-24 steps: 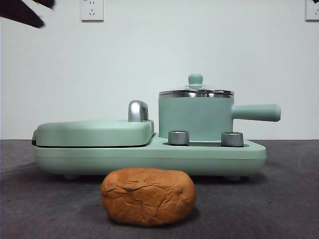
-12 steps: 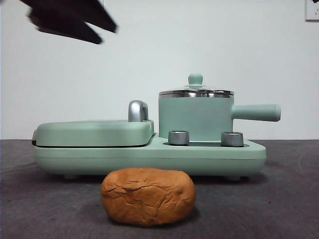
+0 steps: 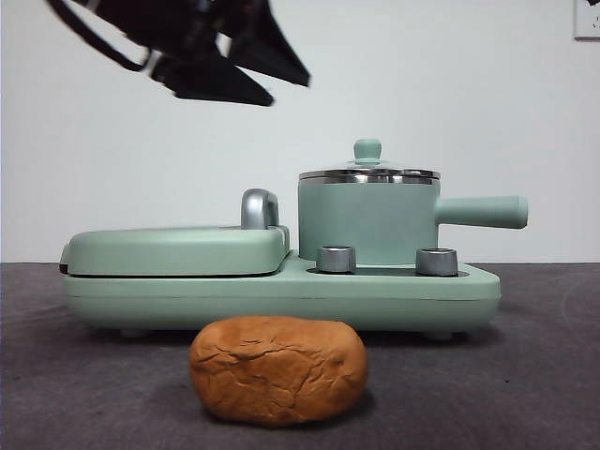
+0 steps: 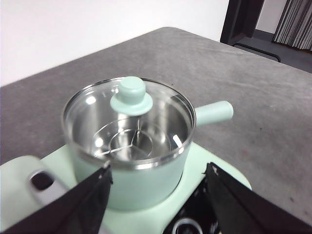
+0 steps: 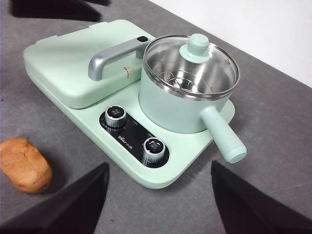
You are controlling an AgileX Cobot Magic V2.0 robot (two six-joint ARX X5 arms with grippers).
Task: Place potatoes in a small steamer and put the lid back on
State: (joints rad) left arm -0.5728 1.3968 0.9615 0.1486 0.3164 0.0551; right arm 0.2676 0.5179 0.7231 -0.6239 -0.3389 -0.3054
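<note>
Bread roll (image 3: pixel 278 368): orange-brown, cracked, wrinkled crust

Legible text: none confirmed. The black control panel (image 5: pixel 132 135) on the mint-green cooker base (image 5: pixel 187 151) carries small white printing between and around its two knobs (image 5: pixel 116 116), too small and blurred to read in the right wrist view. A small reddish mark (image 5: pixel 127 72) sits on the griddle cover (image 5: pixel 63 68) near the steel handle, also unreadable; the front view shows no lettering on any surface.
</note>
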